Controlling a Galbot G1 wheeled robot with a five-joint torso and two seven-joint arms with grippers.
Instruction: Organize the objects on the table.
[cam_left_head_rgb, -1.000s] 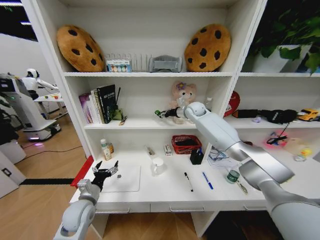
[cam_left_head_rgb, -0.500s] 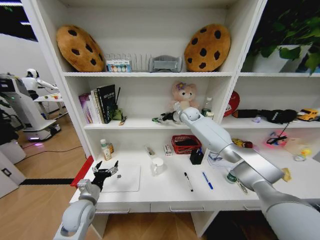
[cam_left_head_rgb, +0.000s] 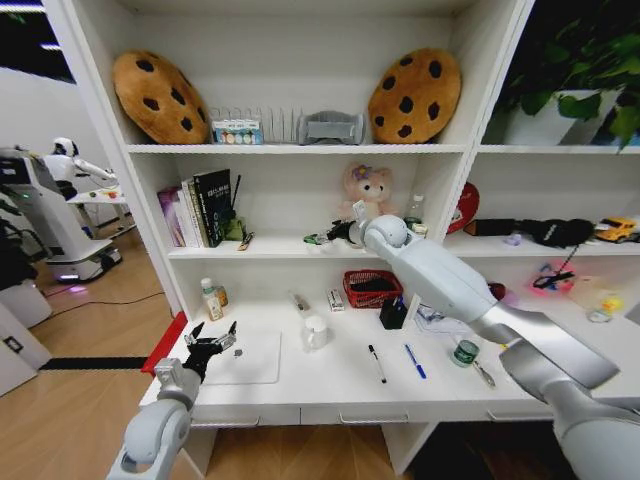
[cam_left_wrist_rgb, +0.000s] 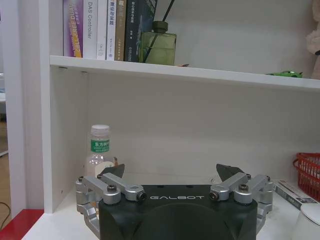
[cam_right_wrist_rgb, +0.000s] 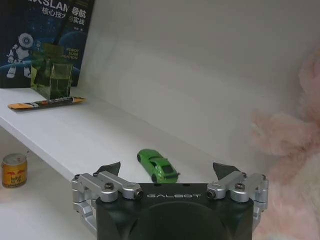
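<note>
Right gripper fingers wide open, empty, just behind tiny green toy car on white middle shelf: best backed away, still open, leaving the car there.

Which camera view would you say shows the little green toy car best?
The right wrist view: the green toy car sits on the shelf between the open right gripper's fingers. The head view shows a speck; the left wrist view a distant sliver.
</note>
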